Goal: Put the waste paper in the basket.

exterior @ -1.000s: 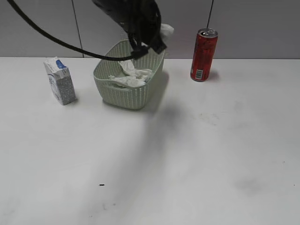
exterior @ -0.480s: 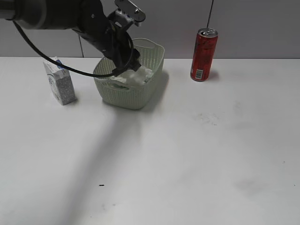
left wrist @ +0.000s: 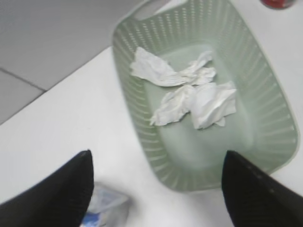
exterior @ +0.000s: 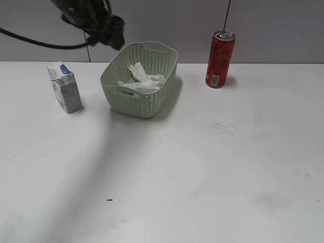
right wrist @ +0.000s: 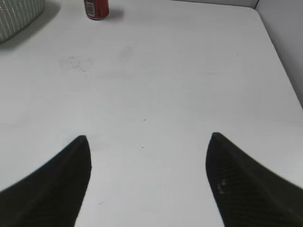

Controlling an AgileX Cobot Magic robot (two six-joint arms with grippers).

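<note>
Three wads of waste paper [left wrist: 189, 94] lie in the basket [left wrist: 265, 118]. Both fingers are spread wide, holding nothing. A low swing could tip it.

We saw a glossy black left arm [exterior: 88, 17] trailing a black cable [exterior: 30, 40]; both grippers' fingers [right wrist: 52, 184] were black, tapering wedges.

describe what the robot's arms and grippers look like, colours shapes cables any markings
Both grippers are black. In the wrist views the left gripper and the right gripper each show two broad, matte fingers tapering to blunt points. The right finger bears a few faint pale specks; no lettering is visible. In the exterior view the left arm is a dark, bulky shape with a thick black cable trailing from it.
</note>
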